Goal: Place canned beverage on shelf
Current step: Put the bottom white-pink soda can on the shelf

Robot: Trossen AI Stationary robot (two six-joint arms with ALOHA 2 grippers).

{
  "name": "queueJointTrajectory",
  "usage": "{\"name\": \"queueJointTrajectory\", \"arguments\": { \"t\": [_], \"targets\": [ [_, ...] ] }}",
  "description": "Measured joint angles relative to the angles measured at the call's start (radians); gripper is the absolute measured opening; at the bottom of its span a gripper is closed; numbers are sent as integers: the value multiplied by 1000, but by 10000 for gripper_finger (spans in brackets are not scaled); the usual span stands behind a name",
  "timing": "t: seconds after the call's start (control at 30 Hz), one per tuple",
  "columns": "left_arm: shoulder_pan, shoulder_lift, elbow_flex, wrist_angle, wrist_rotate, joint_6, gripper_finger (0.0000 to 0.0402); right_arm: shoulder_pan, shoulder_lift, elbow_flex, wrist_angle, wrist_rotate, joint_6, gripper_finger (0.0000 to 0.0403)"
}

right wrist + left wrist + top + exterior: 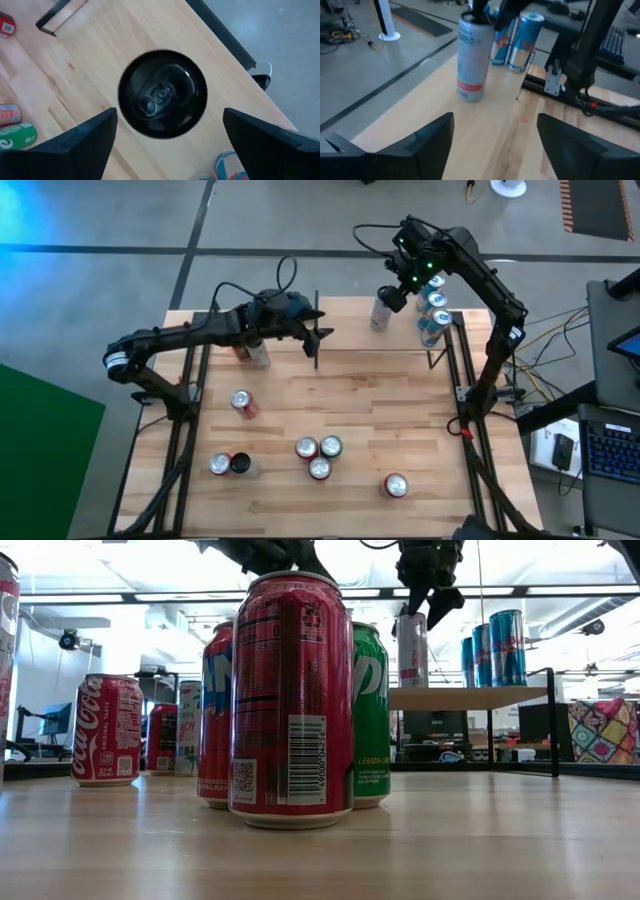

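A tall silver can (380,311) with a red band stands upright on its base on the light-wood shelf (350,320) at the table's far side; it also shows in the low view (412,650) and the left wrist view (471,55). My right gripper (170,145) is open directly above the can's dark top (162,94), one finger on each side and clear of it. My left gripper (495,145) is open and empty over the shelf's left end (320,337), pointing toward the can. Several blue cans (433,310) stand at the shelf's right end.
Loose cans stand on the big tabletop: one (243,403) at the left, two (230,464) near the front left, three (318,454) in a cluster at the front middle, one (396,485) at the front right. Two more cans stand under my left arm.
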State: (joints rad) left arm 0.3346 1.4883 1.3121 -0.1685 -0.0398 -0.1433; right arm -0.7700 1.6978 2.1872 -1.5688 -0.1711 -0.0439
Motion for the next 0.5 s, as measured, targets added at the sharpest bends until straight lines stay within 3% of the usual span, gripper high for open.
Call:
{"name": "queueJointTrajectory", "arguments": {
  "t": [0.17,0.33,0.5],
  "targets": [
    [30,35,0,127,70,18,299,0,-52,1,52,-1,40,347],
    [41,146,6,356,139,34,308,0,-131,41,113,-4,107,339],
    [39,283,152,392,132,81,317,0,-215,53,111,-9,165,334]
  ]
}}
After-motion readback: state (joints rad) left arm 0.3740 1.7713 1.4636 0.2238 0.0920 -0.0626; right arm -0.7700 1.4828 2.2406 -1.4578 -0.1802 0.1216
